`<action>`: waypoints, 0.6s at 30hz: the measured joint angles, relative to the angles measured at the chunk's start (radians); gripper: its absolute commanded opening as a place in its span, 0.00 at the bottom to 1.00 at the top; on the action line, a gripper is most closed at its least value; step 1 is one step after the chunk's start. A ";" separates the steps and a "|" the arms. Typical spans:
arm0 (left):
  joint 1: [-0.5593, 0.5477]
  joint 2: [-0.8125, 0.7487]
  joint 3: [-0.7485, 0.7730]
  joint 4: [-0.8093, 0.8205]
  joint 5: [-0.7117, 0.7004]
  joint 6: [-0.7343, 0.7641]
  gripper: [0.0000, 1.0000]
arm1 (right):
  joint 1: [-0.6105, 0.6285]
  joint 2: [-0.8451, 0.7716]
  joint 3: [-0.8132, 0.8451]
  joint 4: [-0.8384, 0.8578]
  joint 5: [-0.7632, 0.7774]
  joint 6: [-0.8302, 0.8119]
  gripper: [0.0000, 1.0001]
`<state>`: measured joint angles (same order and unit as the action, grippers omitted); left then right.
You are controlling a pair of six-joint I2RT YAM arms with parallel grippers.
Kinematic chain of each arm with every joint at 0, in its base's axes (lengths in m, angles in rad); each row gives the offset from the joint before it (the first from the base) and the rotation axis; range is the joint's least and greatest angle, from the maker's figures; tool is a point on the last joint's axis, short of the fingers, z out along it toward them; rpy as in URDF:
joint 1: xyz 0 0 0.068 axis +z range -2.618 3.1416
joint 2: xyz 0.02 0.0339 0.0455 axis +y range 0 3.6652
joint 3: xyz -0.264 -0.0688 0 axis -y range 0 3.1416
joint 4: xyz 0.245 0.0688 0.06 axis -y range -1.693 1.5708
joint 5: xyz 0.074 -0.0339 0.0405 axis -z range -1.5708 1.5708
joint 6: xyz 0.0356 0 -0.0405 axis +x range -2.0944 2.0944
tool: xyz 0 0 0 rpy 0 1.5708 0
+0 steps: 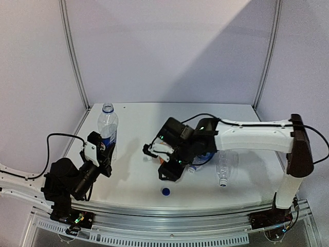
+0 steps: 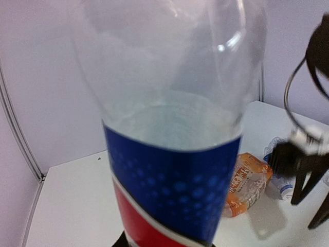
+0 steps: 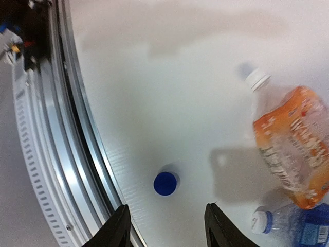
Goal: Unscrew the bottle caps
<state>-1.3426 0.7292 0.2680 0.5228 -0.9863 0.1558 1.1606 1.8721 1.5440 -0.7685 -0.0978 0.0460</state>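
Pepsi bottle [image 2: 172, 190] gripped in left jaws, right jaws open near blue cap [image 3: 165, 183], orange bottle [image 3: 293, 144] beside

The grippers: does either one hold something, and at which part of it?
The left gripper seems to clamp the upright Pepsi bottle low on its body. The right gripper is open and holds nothing.

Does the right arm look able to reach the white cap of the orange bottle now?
Probably yes. The right gripper is open above the table, and the orange bottle lies on its side with its white cap pointing at bare table; nothing covers it.
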 measured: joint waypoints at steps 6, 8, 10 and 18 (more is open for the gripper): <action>0.002 0.053 0.000 0.008 0.097 -0.020 0.00 | -0.021 -0.318 -0.120 0.236 -0.015 0.004 0.52; 0.002 0.091 0.001 0.007 0.140 -0.028 0.00 | -0.025 -0.398 -0.174 0.330 -0.039 0.020 0.56; 0.002 0.125 0.005 0.003 0.177 -0.035 0.00 | -0.028 -0.468 -0.243 0.451 -0.077 0.045 0.59; 0.002 0.200 0.036 -0.005 0.320 -0.064 0.00 | -0.029 -0.505 -0.292 0.697 -0.145 0.111 0.63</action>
<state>-1.3403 0.9295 0.3042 0.5179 -0.6659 0.0917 1.1316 1.3666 1.2518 -0.0719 -0.2424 0.1570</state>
